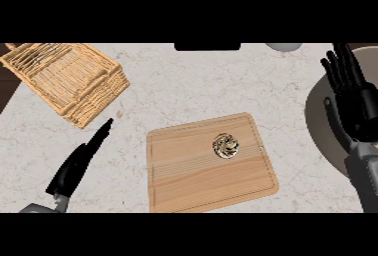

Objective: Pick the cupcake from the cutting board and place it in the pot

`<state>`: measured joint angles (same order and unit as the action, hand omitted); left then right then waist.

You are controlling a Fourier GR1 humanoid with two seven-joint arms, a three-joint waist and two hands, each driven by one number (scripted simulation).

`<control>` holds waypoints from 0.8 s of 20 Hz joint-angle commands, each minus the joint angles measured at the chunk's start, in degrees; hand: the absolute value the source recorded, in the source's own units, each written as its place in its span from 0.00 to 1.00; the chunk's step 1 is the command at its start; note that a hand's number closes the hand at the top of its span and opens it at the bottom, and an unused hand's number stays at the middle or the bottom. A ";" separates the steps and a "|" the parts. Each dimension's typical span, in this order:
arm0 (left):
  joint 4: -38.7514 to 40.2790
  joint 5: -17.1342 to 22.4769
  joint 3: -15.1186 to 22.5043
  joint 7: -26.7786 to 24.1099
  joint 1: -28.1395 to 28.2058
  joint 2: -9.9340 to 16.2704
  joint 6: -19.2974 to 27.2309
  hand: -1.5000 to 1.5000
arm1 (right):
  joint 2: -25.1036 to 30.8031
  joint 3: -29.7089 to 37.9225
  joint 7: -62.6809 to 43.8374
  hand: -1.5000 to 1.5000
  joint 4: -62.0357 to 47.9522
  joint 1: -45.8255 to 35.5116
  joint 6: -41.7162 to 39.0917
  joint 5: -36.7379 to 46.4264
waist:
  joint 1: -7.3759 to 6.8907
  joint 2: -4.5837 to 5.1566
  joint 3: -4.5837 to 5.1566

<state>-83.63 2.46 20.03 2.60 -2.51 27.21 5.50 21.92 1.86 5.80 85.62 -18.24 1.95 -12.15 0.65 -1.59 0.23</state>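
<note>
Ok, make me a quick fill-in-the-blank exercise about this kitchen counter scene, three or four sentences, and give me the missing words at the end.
1. The cupcake sits on the ____ cutting board.
2. The right hand, fingers straight, shows above the ____ at the view's right edge.
3. The wicker basket lies toward the counter's far ____ corner.
4. The left hand is to the ____ of the cutting board.

Missing words: wooden; pot; left; left
</note>
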 commanded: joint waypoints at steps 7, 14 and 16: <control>-0.17 2.02 -10.57 1.23 2.06 2.00 7.91 0.50 | 3.24 0.66 -13.24 1.00 -7.87 18.15 21.99 19.17 | 1.92 3.12 2.41; -0.08 4.19 -14.34 2.03 4.84 1.64 10.43 0.50 | -5.15 -1.15 -14.46 0.00 -0.28 22.91 41.75 34.13 | 3.63 0.37 0.63; 0.07 4.44 -14.97 1.42 5.05 1.68 10.55 0.50 | -7.62 -3.21 -16.71 0.00 1.36 24.52 43.91 37.88 | 3.39 0.63 0.66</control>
<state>-83.69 6.01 6.51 4.26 1.53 29.00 15.39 18.13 -1.57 -4.89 90.59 -2.33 38.59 20.34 2.30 -2.71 4.50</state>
